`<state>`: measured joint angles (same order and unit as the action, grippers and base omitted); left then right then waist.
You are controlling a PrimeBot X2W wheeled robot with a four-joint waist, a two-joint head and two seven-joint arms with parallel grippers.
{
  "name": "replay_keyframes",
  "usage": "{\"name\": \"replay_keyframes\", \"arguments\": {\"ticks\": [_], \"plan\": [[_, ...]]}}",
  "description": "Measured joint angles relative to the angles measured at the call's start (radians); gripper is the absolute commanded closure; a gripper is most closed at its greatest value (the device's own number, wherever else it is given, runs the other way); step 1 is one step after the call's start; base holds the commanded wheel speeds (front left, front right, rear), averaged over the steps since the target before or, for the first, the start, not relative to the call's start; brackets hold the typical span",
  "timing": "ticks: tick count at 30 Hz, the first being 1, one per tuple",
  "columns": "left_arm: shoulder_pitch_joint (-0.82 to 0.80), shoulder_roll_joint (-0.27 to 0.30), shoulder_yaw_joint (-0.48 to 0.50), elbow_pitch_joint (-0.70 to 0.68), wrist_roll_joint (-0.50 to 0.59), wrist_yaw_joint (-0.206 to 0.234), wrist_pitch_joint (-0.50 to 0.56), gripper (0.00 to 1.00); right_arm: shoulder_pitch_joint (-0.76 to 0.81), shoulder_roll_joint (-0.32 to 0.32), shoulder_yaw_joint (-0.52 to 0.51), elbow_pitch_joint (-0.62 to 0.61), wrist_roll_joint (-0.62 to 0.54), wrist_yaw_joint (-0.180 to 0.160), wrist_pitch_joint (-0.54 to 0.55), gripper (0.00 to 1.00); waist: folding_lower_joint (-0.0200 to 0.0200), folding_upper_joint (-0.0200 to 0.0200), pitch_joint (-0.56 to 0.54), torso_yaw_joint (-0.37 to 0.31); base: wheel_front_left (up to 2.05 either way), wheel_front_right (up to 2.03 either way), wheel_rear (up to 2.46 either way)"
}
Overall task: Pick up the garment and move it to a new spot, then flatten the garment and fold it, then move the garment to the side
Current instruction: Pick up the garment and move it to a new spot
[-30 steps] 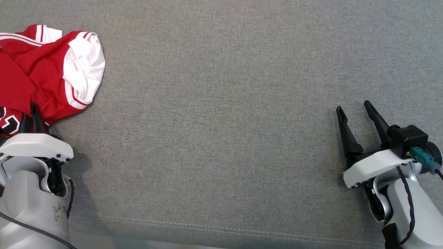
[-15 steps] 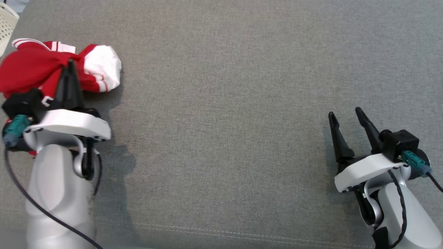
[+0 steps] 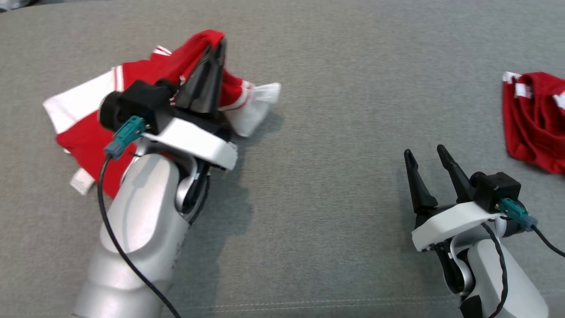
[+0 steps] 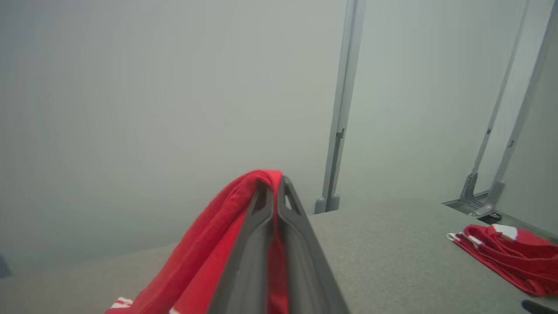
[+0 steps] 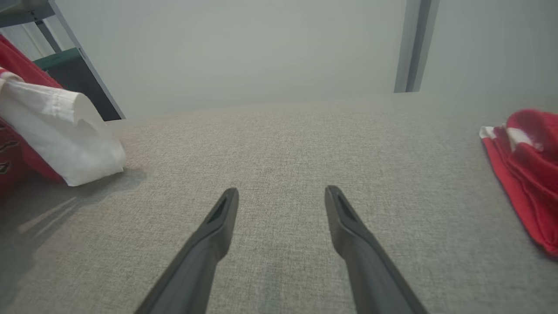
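Note:
The garment (image 3: 84, 132) is a red jersey with white striped sleeves, and it hangs bunched at the left of the grey table. My left gripper (image 3: 219, 43) is shut on a red fold at its top, holding it up off the surface. In the left wrist view the red cloth (image 4: 209, 257) drapes over the closed fingers (image 4: 255, 244). A white sleeve (image 5: 56, 131) dangles down to the table. My right gripper (image 3: 424, 151) stands open low at the right, with nothing between its fingers (image 5: 218, 231).
A second red garment (image 3: 536, 119) lies crumpled at the right edge of the table, just beyond my right gripper. Grey fabric (image 3: 331, 110) stretches between the two arms. Metal posts (image 4: 342, 109) rise behind the table's far edge.
My left gripper closed on the garment, lifted it and carried it rightward. The head view has shifted too, bringing the second red garment into sight. The right gripper stays open.

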<state>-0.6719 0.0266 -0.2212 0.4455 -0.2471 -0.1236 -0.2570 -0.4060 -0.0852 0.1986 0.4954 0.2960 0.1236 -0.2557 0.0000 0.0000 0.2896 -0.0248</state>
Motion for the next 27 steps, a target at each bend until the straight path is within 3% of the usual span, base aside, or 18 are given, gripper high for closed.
{"name": "replay_keyframes", "arguments": {"ticks": [3,7,8,9,13,18,27], "plan": [[-0.032,0.001,-0.117,-0.033,-0.071,0.0,0.0,1.0,0.009,0.014,-0.001,-0.001,0.008,0.0,0.0,0.0,0.0,0.0,-0.003,-0.057,0.0,0.0,0.0],[-0.035,0.0,-0.185,-0.034,-0.112,0.0,0.0,1.0,0.009,0.018,0.001,-0.006,0.013,0.0,0.0,0.0,0.0,0.0,-0.001,-0.109,0.0,0.0,0.0],[-0.037,0.0,-0.195,-0.017,-0.109,0.003,0.0,0.88,0.009,0.02,0.002,-0.009,0.014,0.0,0.0,0.0,0.0,0.0,0.001,-0.12,0.0,0.0,0.0],[-0.04,0.0,-0.217,0.079,-0.106,0.006,0.0,0.0,0.008,0.023,0.002,-0.017,0.018,0.0,0.0,0.0,0.0,0.0,0.013,-0.147,0.0,0.0,0.0],[-0.036,0.0,-0.207,0.165,-0.108,0.006,0.0,0.0,0.008,0.026,-0.005,-0.026,0.021,0.0,0.0,0.0,0.0,0.0,0.025,-0.156,0.0,0.0,0.0],[0.027,0.001,-0.142,0.188,-0.094,0.006,0.0,0.0,0.009,0.026,0.005,-0.033,0.021,0.0,0.0,0.0,0.0,0.0,0.014,-0.115,0.0,0.0,0.0],[0.174,0.002,-0.029,0.155,-0.09,0.006,0.0,0.0,0.01,-0.009,0.15,-0.034,0.069,0.0,0.0,0.0,0.0,0.0,-0.023,-0.01,0.0,0.0,0.0]]}}
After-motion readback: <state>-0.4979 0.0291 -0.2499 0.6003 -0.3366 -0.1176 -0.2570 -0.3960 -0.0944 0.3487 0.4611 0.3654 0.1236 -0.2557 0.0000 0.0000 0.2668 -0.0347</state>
